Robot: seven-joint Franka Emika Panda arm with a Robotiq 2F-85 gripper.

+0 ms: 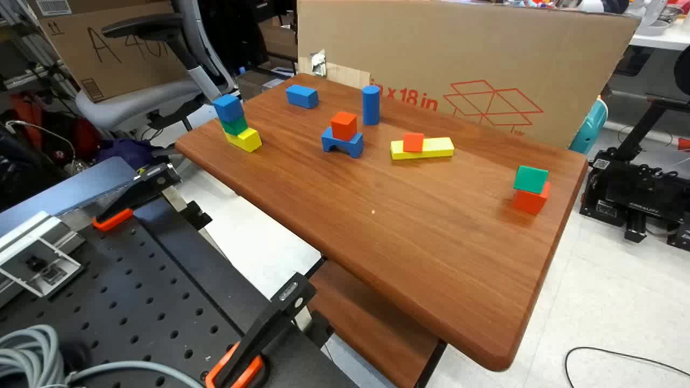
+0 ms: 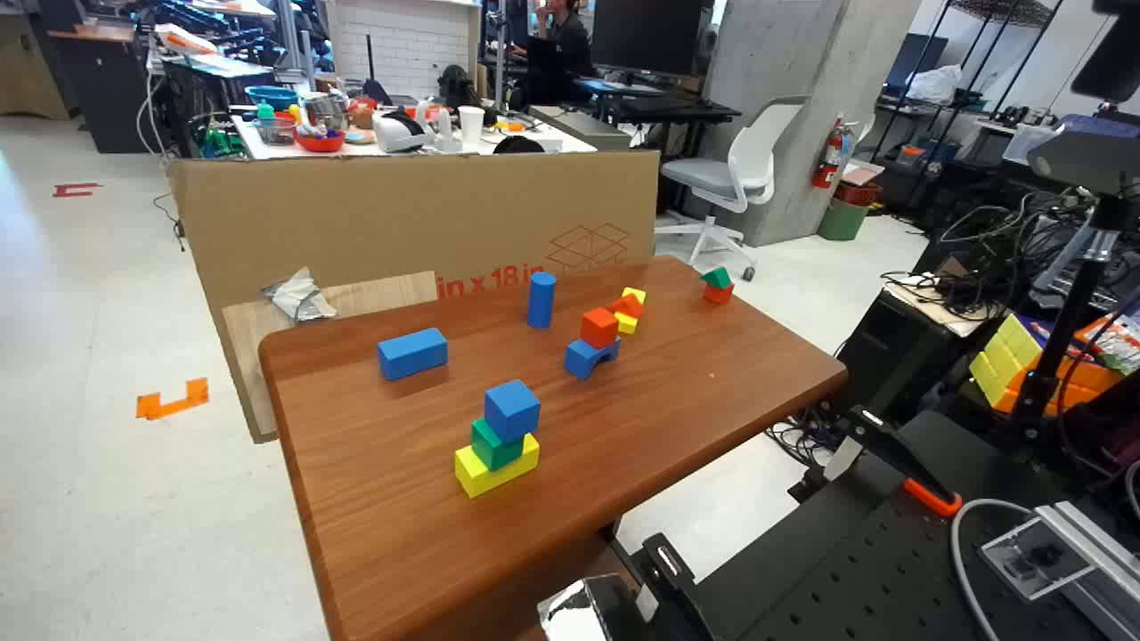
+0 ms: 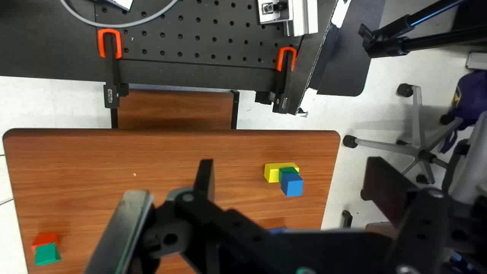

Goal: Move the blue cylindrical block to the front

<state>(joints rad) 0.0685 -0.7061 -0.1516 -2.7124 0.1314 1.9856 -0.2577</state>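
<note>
wrist view, facing down past my claw (image 3: 292, 179): its jaws stand wide, well apart from each other, with the table (image 3: 171, 152) beyond. seen through the gap, a yellow block (image 3: 274, 173) carries a green block (image 3: 288, 170), which carries a blue cube (image 3: 292, 185). a sliver of blue (image 3: 277, 230) shows beside the claw's dark body; i cannot tell which piece it belongs to. toward the top i see a black bench (image 3: 190, 68) with two orange-ended clamps (image 3: 110, 72) on its edge.

in both exterior views, the blue cylinder (image 1: 371, 105) stands upright on the table, near the long edge beside a cardboard sheet (image 1: 474, 48). along that edge its neighbours are an oblong blue block (image 1: 302, 97) and, to the other side, a yellow bar (image 1: 439, 148) bearing a small red block (image 1: 413, 142) at its middle. closer to the table's middle, a blue bridge (image 1: 350, 145) supports a red cube (image 1: 344, 126). near one short end of the table, in an exterior view, a green wedge (image 2: 715, 278) rests on a red base (image 2: 718, 294); the same pair sits at lower left in the wrist view, seen from above.
</note>
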